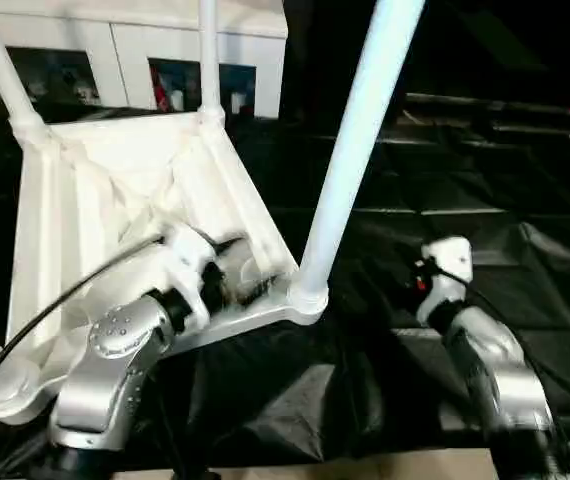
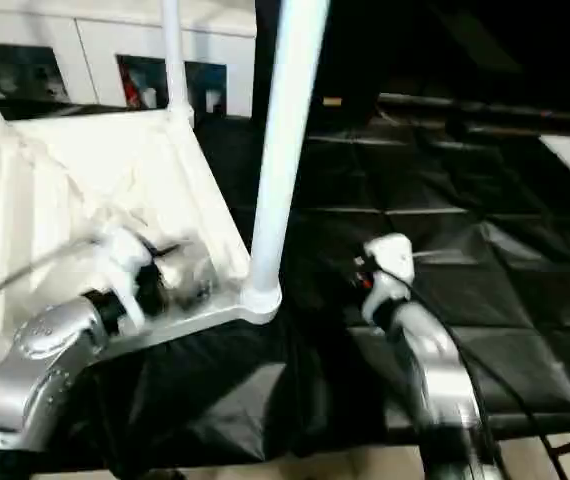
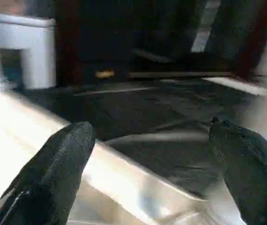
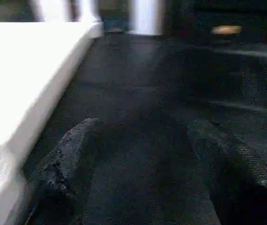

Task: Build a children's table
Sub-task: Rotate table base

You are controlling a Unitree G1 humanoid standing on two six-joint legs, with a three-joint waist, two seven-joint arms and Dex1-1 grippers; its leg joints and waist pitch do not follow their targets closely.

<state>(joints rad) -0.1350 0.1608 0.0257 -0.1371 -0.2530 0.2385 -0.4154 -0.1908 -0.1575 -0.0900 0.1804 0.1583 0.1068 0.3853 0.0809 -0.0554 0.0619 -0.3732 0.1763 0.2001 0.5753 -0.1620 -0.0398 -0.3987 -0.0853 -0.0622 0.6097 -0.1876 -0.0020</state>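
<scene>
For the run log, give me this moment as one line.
table: upside down on black cloth, four legs up | left gripper: jaws open over its rim | right gripper: jaws open, empty, beside table

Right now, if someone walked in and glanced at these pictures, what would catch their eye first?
Probably the small white plastic children's table, lying upside down on the black-draped work table, ribbed underside up. Its long white tubular legs rise from round corner sockets, the nearest towering at centre. The left gripper, open, reaches over the tabletop's near rim; the right gripper is open over the black cloth beside it.
</scene>
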